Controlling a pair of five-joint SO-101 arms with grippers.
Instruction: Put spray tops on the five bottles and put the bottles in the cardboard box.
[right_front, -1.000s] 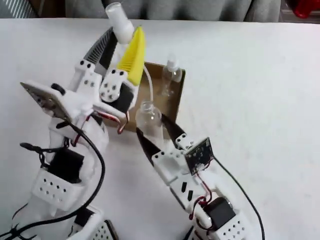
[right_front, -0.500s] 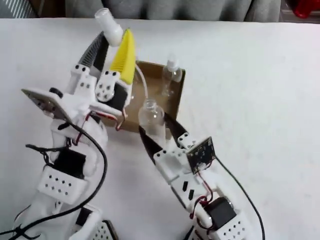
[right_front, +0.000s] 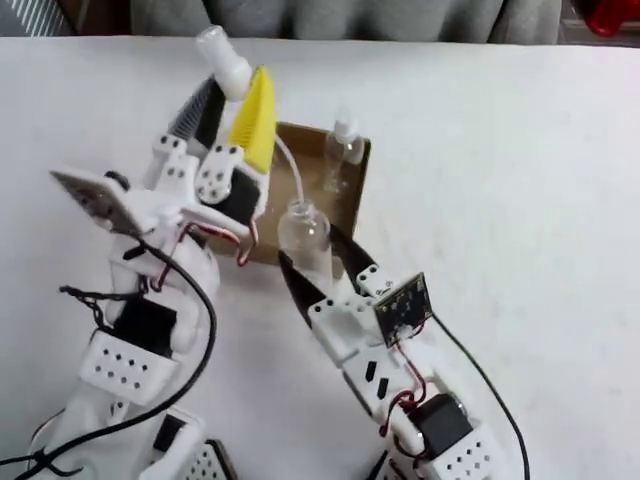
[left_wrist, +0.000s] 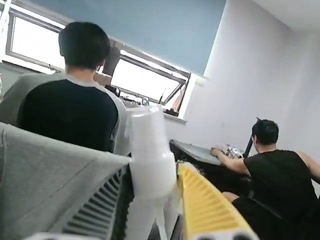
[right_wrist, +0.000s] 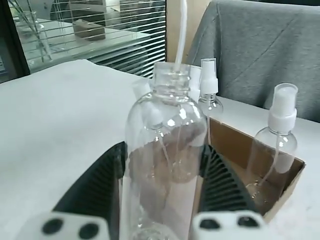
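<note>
The clear, uncapped bottle (right_wrist: 164, 150) stands upright beside the cardboard box (right_front: 354, 192), clamped in the right gripper (right_front: 308, 250); the left gripper (right_front: 237, 85) pinches a white spray top (right_front: 222, 55) (tube dangling into the bottle's neck).

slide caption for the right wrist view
Right pincer grips a clear plastic bottle, a thin white tube at its open neck, brown cardboard box behind.

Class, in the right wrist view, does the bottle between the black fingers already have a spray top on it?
No, the neck of the bottle is bare and open, with a thin tube reaching down to it.
</note>
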